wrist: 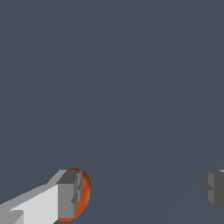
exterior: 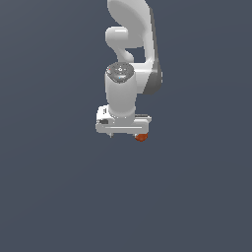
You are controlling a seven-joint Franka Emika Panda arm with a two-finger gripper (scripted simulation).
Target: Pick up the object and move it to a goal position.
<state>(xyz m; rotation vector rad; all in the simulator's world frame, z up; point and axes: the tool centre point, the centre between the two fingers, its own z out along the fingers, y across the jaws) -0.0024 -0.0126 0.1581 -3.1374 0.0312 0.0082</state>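
Note:
The object, a small orange-red ball (exterior: 141, 137), peeks out from under the end of the white gripper hand on the exterior view's right. In the wrist view the ball (wrist: 86, 190) lies mostly hidden behind one grey fingertip (wrist: 68, 194), with only a curved edge showing on that finger's inner side. The other fingertip (wrist: 213, 189) stands far off across a wide gap. My gripper (wrist: 141, 192) is open with nothing held between its fingers. In the exterior view the gripper (exterior: 124, 135) points down, its fingers largely hidden by the hand.
The white arm (exterior: 130, 59) rises behind the hand. A plain dark grey-blue surface (exterior: 59, 197) fills the rest of both views, and no other object shows.

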